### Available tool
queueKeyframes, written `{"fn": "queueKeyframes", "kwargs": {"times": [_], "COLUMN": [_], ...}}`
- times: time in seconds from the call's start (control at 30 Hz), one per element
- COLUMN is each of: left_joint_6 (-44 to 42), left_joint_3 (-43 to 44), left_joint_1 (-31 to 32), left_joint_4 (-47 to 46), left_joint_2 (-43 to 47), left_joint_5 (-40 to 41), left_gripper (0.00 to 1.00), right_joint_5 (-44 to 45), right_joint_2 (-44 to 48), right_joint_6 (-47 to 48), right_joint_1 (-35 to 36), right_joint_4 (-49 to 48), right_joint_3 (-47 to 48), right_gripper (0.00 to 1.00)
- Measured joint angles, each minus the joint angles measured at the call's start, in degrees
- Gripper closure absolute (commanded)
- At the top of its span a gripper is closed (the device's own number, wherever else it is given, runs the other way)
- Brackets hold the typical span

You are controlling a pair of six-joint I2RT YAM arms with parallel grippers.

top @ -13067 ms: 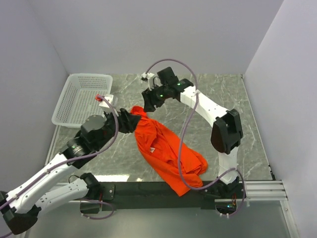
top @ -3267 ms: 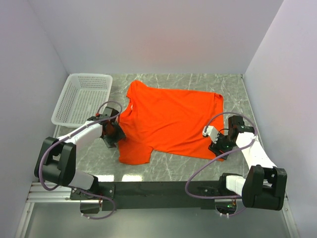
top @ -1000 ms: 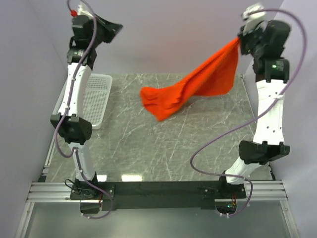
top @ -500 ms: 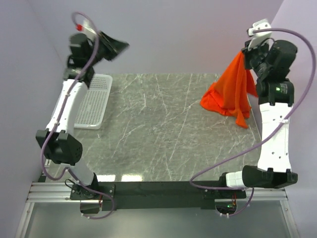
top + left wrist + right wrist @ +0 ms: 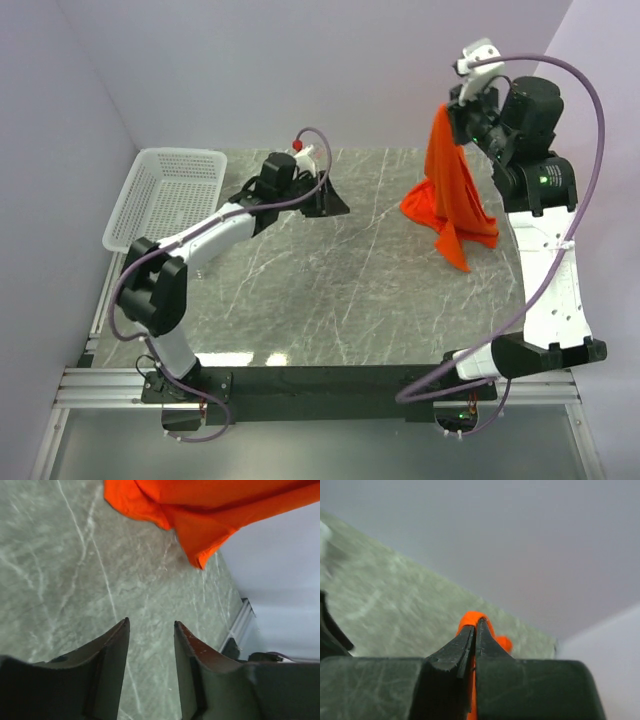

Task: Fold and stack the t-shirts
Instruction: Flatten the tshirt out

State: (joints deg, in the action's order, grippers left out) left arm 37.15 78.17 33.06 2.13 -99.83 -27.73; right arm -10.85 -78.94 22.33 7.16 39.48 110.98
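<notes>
Right hand (image 5: 455,110), upper right, pinches the dangling orange-red t-shirt (image 5: 452,190) by one bunched bit; a slip would drop it crumpled. Left hand (image 5: 338,207), centre, gapes empty.

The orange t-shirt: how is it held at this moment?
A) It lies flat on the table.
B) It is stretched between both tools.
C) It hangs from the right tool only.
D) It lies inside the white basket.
C: the t-shirt hangs bunched from the right tool, which is shut on its top edge, while the left tool is open and holds nothing.
</notes>
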Motion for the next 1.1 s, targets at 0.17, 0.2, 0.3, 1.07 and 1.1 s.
{"fn": "queueKeyframes", "kwargs": {"times": [0.17,0.2,0.3,1.07,1.1], "left_joint_6": [-4.2,-4.9,-6.5,-13.6,-13.6], "left_joint_3": [-9.5,-10.6,-13.1,-21.4,-22.2], "left_joint_1": [-0.8,-0.7,0.0,-1.4,-1.5], "left_joint_4": [-7.8,-9.5,-14.0,-15.2,-15.7], "left_joint_2": [8.5,10.0,13.6,9.2,8.6], "left_joint_5": [1.5,1.6,1.4,-0.9,-1.8], "left_gripper": [0.51,0.51,0.50,0.08,0.02], "right_joint_5": [3.2,4.1,5.9,6.8,6.8], "right_joint_2": [-5.2,-6.2,-7.1,-7.4,-7.2], "right_joint_6": [-2.2,-2.7,-3.8,-5.6,-5.6], "right_joint_1": [7.8,8.3,9.2,11.3,11.3], "right_joint_4": [-0.2,-0.7,-2.0,-0.1,-0.1], "right_joint_3": [15.8,18.5,21.0,12.1,11.8], "right_gripper": [1.00,1.00,1.00,1.00,1.00]}}
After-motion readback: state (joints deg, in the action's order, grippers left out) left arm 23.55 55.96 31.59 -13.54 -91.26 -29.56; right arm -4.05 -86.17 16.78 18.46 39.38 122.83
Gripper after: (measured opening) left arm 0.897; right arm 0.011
